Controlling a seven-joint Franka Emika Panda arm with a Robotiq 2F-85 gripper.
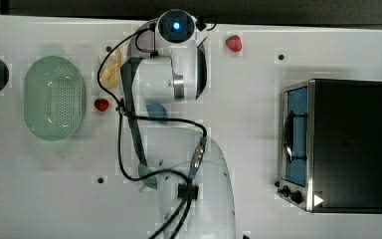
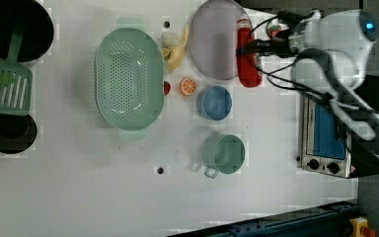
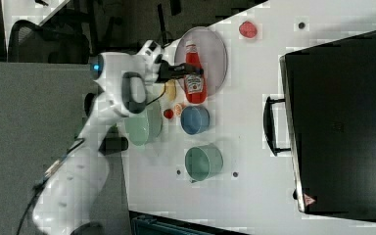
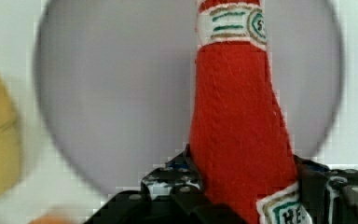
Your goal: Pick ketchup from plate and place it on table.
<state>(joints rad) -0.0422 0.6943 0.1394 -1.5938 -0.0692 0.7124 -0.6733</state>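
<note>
Left view, left to right: green strainer bowl (image 2: 128,79), yellow banana (image 2: 176,48), orange slice (image 2: 188,86), blue dish (image 2: 214,102) and green cup (image 2: 223,153) on white table (image 2: 79,187). Lilac plate (image 2: 212,44) next. Red ketchup (image 2: 247,54) is held up above plate. Gripper (image 2: 249,48) pinches ketchup round its middle, one finger on each side. Silver oven (image 2: 325,140) far right.

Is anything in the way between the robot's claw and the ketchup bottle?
No. The gripper is already closed on the ketchup, a finger on each side of it, with the plate beneath. Nothing sits between them.
</note>
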